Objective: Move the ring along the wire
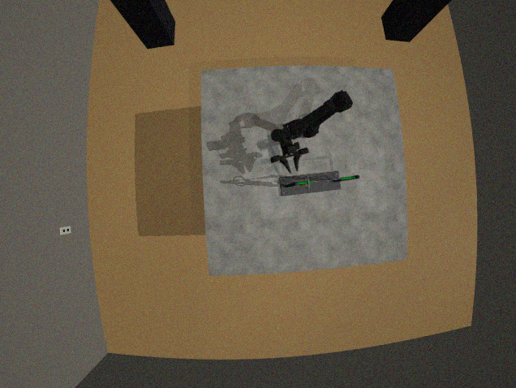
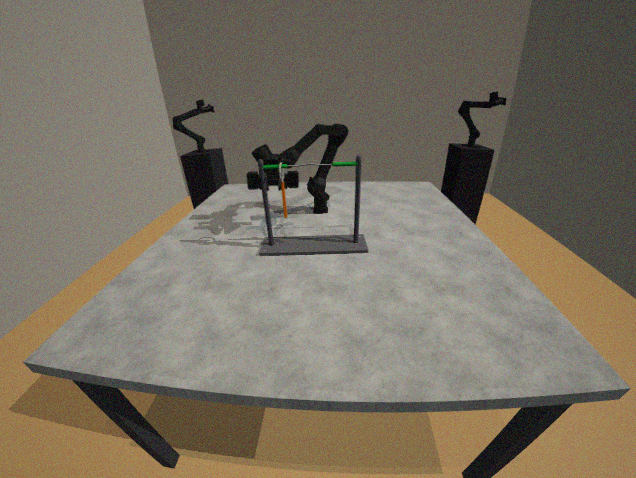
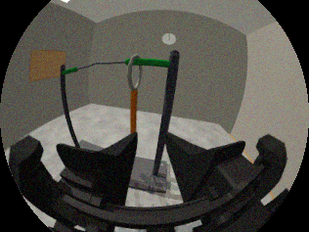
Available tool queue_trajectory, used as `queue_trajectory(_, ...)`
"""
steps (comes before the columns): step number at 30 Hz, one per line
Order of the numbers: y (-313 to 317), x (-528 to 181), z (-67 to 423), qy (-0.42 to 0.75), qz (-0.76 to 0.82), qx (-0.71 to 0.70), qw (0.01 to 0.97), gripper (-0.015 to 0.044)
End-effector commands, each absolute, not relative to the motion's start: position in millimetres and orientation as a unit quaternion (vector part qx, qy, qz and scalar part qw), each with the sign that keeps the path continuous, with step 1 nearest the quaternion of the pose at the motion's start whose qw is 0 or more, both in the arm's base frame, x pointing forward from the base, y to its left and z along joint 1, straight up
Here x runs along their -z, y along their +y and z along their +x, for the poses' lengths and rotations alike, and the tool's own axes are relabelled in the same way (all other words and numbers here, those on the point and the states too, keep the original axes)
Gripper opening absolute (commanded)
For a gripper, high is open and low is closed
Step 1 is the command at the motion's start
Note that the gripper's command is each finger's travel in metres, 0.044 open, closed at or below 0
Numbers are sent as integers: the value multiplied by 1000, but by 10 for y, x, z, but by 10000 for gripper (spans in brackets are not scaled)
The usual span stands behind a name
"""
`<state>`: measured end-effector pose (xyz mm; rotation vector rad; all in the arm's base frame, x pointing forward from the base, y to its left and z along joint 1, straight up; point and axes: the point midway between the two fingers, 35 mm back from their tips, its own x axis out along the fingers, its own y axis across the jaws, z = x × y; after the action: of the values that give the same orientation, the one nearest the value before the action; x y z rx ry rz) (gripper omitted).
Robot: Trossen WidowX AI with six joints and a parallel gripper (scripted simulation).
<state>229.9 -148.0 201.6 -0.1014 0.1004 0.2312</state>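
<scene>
The ring [image 2: 280, 169] [image 3: 130, 74] hangs around a green wire part [image 2: 270, 166] [image 3: 154, 63] beside one post [image 2: 266, 205] [image 3: 167, 107]. Its orange handle [image 2: 284, 200] [image 3: 133, 109] points down. The thin grey wire [image 2: 311, 164] [image 3: 108, 63] runs from there to the other green part [image 1: 349, 178] [image 2: 344, 164] [image 3: 69, 70] by the far post [image 2: 357, 200] [image 3: 66, 107]. My gripper [image 1: 294, 170] [image 3: 151, 135] is partly open and empty, on the robot-base side of the wire. In the wrist view the handle shows beyond the fingertips, near the left finger, its lower end hidden.
The grey base plate [image 1: 311, 191] [image 2: 313, 245] carries both posts and stands on the mottled table [image 1: 304, 233] [image 2: 329, 318]. Two other arms [image 2: 190, 128] [image 2: 467, 120] stand on dark pedestals behind the table.
</scene>
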Motion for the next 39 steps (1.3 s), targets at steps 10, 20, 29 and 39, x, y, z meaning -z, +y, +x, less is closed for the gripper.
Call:
queue_trajectory(10,-1239,-1240,2039,51,-18,-72,996,160)
queue_trajectory(20,-1071,-1057,1976,54,-9,-55,997,160)
queue_trajectory(29,-1044,-1319,2273,54,-11,-40,998,160)
queue_trajectory(39,-994,-1502,2429,39,-7,-32,999,160)
